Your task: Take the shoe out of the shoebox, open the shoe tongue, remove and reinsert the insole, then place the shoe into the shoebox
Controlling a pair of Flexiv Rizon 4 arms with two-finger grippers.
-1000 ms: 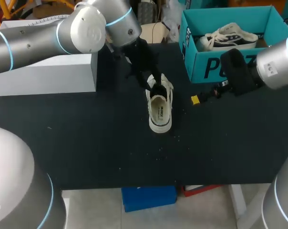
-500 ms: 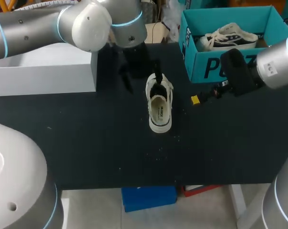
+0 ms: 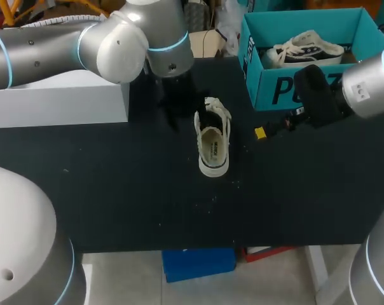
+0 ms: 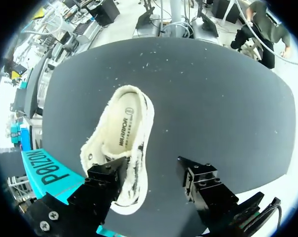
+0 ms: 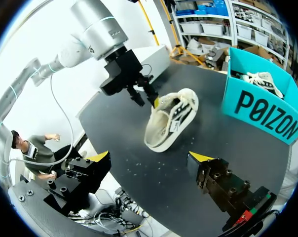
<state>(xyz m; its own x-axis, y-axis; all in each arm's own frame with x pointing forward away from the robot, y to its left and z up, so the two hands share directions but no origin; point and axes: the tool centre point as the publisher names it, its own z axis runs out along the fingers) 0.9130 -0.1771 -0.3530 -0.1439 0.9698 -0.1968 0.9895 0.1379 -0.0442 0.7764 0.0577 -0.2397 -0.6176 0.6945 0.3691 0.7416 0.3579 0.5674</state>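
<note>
Dark desk [image 3: 116,190] spreads under both my arms, and the shoe [image 3: 213,140] stands on its sole near the middle of it, out of the shoebox [image 3: 274,89], where either arm can reach it. Its heel points toward me and its opening faces up. That suits the work, I judge, since the tongue and the insole [image 4: 124,133] must both be reached from above. The insole lies flat inside the shoe.

My left pincer [image 4: 151,172] hangs at the toe and tongue end with its fingers apart and nothing clamped. One finger stands over the shoe's edge and the other over bare desk. Whether the near finger touches the shoe I cannot tell. From there it looks set to work the tongue.

My right pincer [image 5: 150,157] is also spread and empty, well above the desk between the shoe and the shoebox. I take that as a waiting post, close enough to steady the shoe or pick out the insole.

At the far right the shoebox sits open-topped with a second shoe [image 3: 306,51] inside, clear of the working spot yet near for the return.
</note>
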